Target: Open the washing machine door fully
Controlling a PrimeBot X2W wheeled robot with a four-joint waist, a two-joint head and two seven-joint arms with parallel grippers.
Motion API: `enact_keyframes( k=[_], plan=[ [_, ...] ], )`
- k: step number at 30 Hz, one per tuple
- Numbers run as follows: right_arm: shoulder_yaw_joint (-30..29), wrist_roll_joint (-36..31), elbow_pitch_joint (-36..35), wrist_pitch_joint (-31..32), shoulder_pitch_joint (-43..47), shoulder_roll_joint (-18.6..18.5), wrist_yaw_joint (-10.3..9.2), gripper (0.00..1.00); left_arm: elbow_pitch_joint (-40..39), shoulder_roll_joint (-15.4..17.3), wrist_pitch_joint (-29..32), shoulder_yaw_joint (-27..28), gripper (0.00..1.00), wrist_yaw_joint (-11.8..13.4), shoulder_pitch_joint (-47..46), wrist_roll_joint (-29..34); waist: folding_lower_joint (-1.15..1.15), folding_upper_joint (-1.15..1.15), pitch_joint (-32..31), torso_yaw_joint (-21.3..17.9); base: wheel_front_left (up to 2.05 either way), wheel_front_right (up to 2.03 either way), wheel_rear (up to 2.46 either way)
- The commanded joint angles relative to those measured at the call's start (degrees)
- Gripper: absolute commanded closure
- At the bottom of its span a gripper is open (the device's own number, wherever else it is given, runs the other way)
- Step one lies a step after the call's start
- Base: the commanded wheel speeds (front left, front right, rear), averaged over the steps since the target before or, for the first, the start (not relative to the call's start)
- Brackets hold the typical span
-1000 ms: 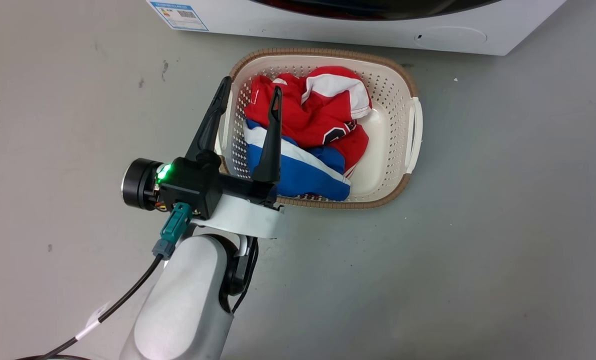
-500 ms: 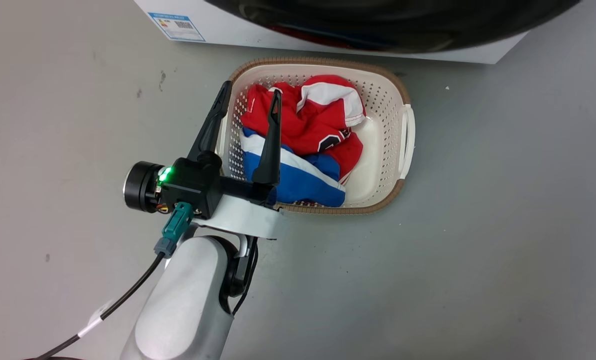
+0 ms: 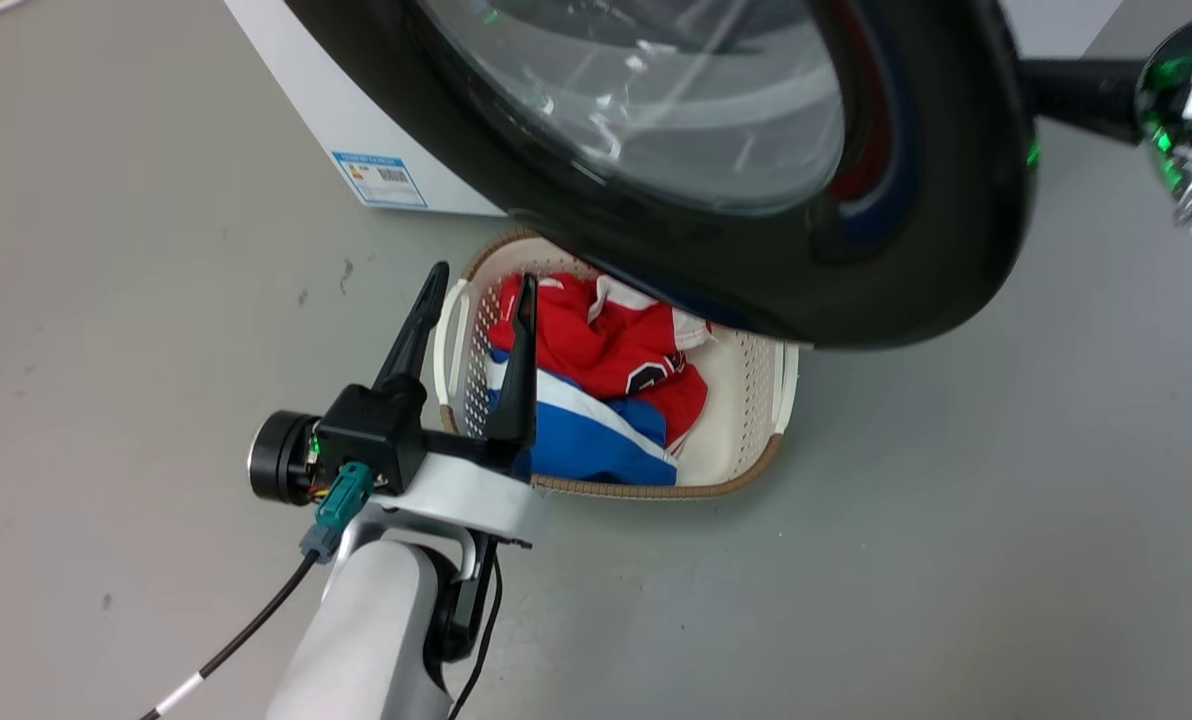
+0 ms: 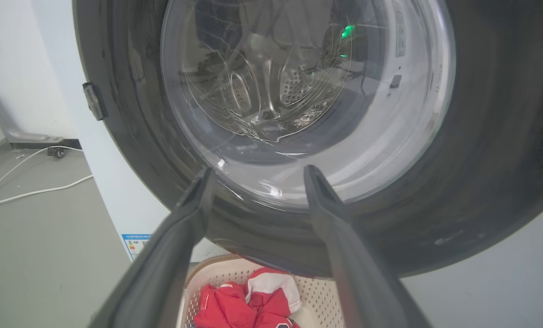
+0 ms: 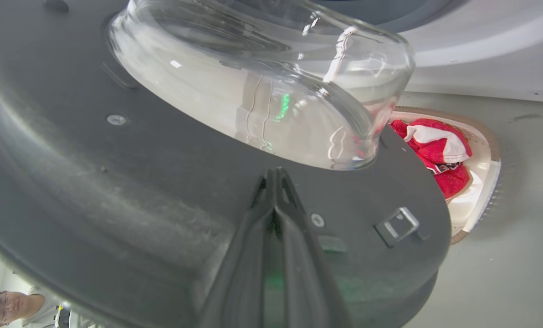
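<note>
The washing machine door [image 3: 886, 260], glossy black with a clear glass bowl [image 3: 646, 110], stands swung out from the white washing machine [image 3: 356, 110] and overhangs the basket. My right gripper [image 5: 275, 175] is shut, its tips lying against the door's inner face [image 5: 116, 182] just under the glass bowl [image 5: 262, 91]. In the head view its wrist [image 3: 1181, 110] sits past the door's right edge and the fingertips are hidden behind the door. My left gripper [image 3: 476, 285] is open and holds nothing, over the basket's left rim. It faces the door's outer glass [image 4: 299, 91].
A cream laundry basket [image 3: 756, 440] with red and blue clothes [image 3: 606, 350] sits on the grey floor under the door. The door's latch [image 5: 399, 223] is near the right fingers. White cables [image 4: 25, 191] lie on the floor left of the machine. A person [image 5: 7, 310] is at the lower left.
The head view has tilted up, bringing the door and the right wrist into it. The door reaches farther out over the basket than before. The left gripper keeps its open pose.
</note>
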Motion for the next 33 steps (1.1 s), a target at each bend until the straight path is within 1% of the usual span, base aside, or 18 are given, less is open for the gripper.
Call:
enact_keyframes(
  k=[1,5,9,10,17,22,25,29,33],
  plan=[
    [0.3,-0.1,-1.2,1.2,2.4,1.2,0.01,1.00,0.3,0.0,-0.1,0.3,0.00,-0.2,1.5,0.0,0.00,0.00,-2.3,0.2,0.00,0.00,0.00],
    [1.3,-0.5,-4.4,3.8,6.6,3.8,0.01,1.00,0.9,0.0,-0.1,0.7,0.00,-0.9,3.8,0.4,0.00,0.00,-5.0,0.0,0.00,0.00,0.00],
    [1.8,-1.3,-7.0,6.1,10.8,5.7,0.01,1.00,1.8,0.0,-0.1,0.8,0.00,-1.6,6.0,0.3,0.00,0.00,-7.6,0.2,0.00,0.00,0.00],
    [1.8,-1.3,-7.0,6.1,10.8,5.7,0.01,1.00,1.8,0.0,-0.1,0.8,0.00,-1.6,6.0,0.3,0.00,0.00,-7.6,0.2,0.00,0.00,0.00],
    [2.4,-1.2,-10.3,8.1,17.3,9.2,0.01,1.00,3.5,0.0,-0.1,0.4,0.00,-2.6,8.8,-0.1,0.00,0.00,-12.0,0.8,0.00,0.00,0.00],
    [4.0,0.3,-11.6,7.7,20.7,10.2,0.01,1.00,4.3,0.0,-0.1,0.5,0.00,-3.3,9.9,-0.1,0.00,0.00,-14.5,1.3,0.00,0.00,0.00],
    [6.7,2.4,-11.5,5.4,22.9,10.5,0.01,1.00,4.9,0.0,-0.1,0.4,0.00,-4.1,10.8,-0.2,0.00,0.00,-16.4,1.7,0.00,0.00,0.00],
    [8.0,2.9,-11.8,0.7,24.6,10.5,0.01,1.00,5.3,0.0,-0.1,0.1,0.00,-4.5,11.4,-0.3,0.00,0.00,-17.5,1.8,0.00,0.00,0.00],
    [6.5,2.7,-13.1,-7.9,26.2,10.3,0.01,1.00,5.7,0.0,-0.1,0.6,0.00,-4.7,12.4,-0.2,0.00,0.00,-18.9,1.3,0.00,0.00,0.00]
  ],
)
